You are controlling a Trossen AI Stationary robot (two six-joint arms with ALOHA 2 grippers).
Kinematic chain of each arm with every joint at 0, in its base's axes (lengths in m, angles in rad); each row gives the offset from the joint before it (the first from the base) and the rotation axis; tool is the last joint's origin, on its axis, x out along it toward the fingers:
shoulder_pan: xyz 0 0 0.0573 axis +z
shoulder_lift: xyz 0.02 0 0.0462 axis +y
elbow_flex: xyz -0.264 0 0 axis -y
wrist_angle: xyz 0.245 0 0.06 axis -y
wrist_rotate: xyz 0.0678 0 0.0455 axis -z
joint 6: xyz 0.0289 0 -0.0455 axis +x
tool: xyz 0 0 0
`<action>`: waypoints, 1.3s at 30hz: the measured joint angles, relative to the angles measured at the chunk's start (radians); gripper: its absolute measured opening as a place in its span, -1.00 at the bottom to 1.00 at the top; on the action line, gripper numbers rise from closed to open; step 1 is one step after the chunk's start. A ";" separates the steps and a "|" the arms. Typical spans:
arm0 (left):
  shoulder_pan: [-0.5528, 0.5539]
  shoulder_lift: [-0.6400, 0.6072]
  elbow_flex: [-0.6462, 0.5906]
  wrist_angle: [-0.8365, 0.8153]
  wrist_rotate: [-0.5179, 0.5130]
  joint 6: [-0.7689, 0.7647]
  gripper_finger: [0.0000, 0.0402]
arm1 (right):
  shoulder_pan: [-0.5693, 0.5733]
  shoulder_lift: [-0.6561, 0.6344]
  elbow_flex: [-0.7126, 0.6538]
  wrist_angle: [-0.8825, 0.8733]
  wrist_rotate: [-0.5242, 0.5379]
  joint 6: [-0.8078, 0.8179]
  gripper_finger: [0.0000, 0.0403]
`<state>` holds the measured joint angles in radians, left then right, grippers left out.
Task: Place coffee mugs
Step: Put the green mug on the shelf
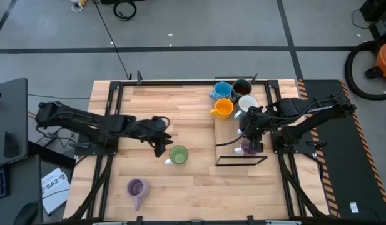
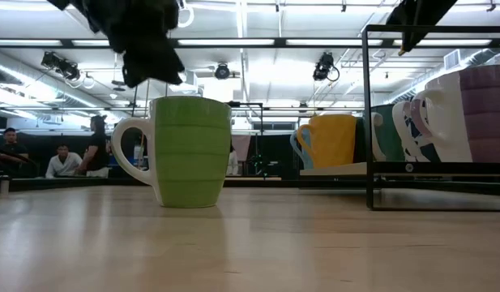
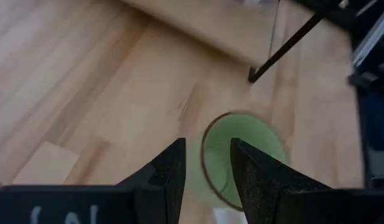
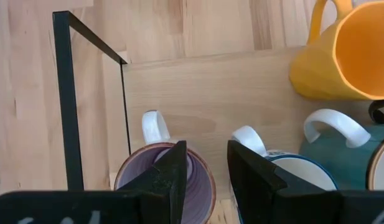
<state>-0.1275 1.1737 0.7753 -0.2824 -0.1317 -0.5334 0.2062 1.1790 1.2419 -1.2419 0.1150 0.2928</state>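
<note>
Green mug [image 2: 189, 152] up front, standing upright on the wooden table [image 1: 193, 184], handle [image 2: 128, 158] turned away from the black wire rack [image 1: 241, 161]. Left gripper [image 3: 207, 171] is right above it, its fingers [image 3: 170, 174] parted and clear of the mug's rim.

Over in the rack, the right gripper [image 4: 207, 168] hovers above a purple mug [image 4: 170, 186], fingers clear of its rim, gap narrow. Just beside that one in the rack is a white-handled mug with a white inside [image 4: 291, 171]. Toward the rack's far end stand the orange-yellow mug [image 1: 223, 109], the blue mug [image 1: 221, 90], the dark brown mug [image 1: 241, 87] and the white mug [image 1: 246, 104], all bunched together.

A second purple mug [image 1: 137, 189] stands well apart from the rack, beyond the green one, near the table's front edge.
</note>
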 joint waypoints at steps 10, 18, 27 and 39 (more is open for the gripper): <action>0.000 0.125 -0.001 0.002 0.033 -0.006 -0.34 | 0.000 0.000 0.000 0.000 0.000 0.000 -0.39; -0.014 0.177 0.000 0.004 0.042 -0.032 -0.34 | 0.000 0.000 0.000 0.001 0.000 0.000 -0.40; -0.045 0.211 0.000 0.016 0.043 -0.040 -0.34 | 0.000 0.001 0.000 0.023 0.000 0.000 -0.40; -0.047 0.277 -0.002 -0.005 0.062 -0.065 -0.51 | 0.000 0.001 0.000 0.037 0.000 0.000 -0.40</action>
<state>-0.1746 1.4502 0.7738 -0.2872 -0.0699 -0.5988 0.2062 1.1797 1.2423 -1.2045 0.1146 0.2928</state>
